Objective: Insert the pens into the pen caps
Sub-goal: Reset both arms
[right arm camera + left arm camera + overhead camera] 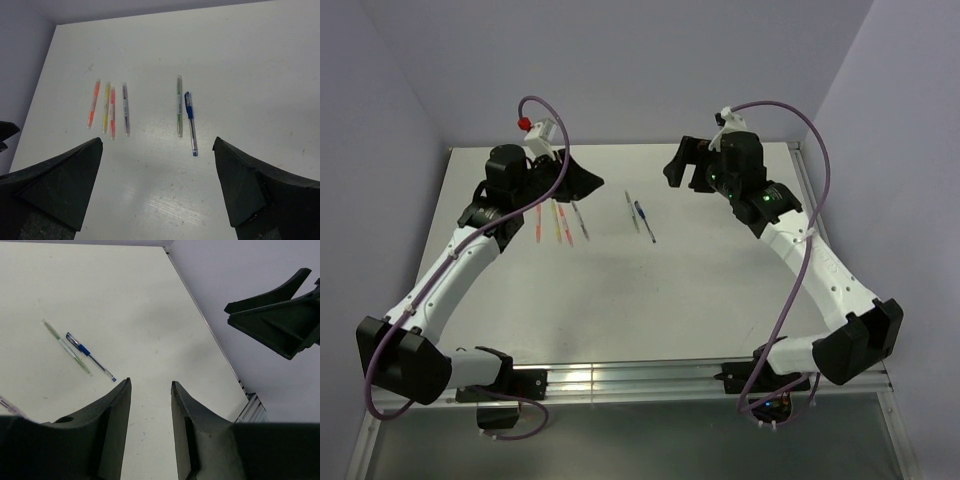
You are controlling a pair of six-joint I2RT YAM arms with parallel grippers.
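My right gripper (157, 150) stands wide apart, empty; I should lower squarely across the blue pen (191, 124), gripping mid-barrel.

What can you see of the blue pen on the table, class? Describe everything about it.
The blue pen is a thin stick with a dark blue section at one end, a clear, plastic-looking barrel and a small blue tip at the other. It lies flat on the white table, close beside the green pen and angled slightly away from it. Only the table is seen touching it.
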